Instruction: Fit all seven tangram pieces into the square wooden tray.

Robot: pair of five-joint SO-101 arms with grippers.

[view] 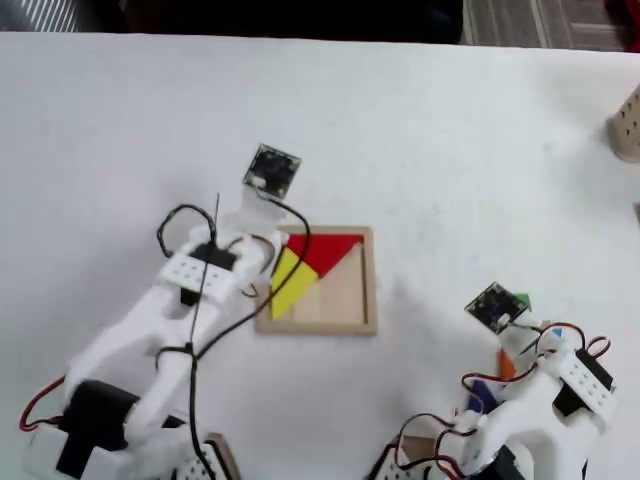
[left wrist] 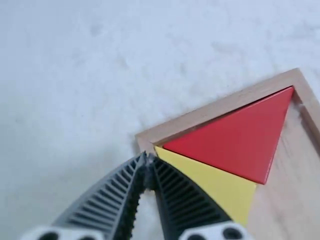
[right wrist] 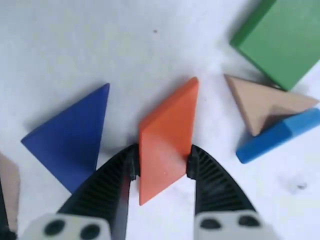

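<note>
While the right pincer (right wrist: 161, 159) is clenching the orange parallelogram (right wrist: 165, 145) on the tabletop (view: 450, 130), the left pincer (left wrist: 146, 167) is sitting clenched at a corner of the square wooden tray (left wrist: 200, 116), which is holding a red triangle (left wrist: 240, 135) and a yellow triangle (left wrist: 220, 187). A navy triangle (right wrist: 70, 140), green piece (right wrist: 282, 40), tan triangle (right wrist: 260, 102) and light-blue piece (right wrist: 280, 135) are lying near the parallelogram.

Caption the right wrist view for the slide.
Right gripper grips the orange parallelogram beside the dark blue triangle.

High view: the left arm (view: 150, 310) covers the left rim of the tray (view: 371, 285) and part of the yellow triangle (view: 285, 285). Right wrist view: the frame edge crops the green piece (right wrist: 280, 40); the tan triangle (right wrist: 260, 105) overlaps the light-blue piece (right wrist: 280, 137).
</note>
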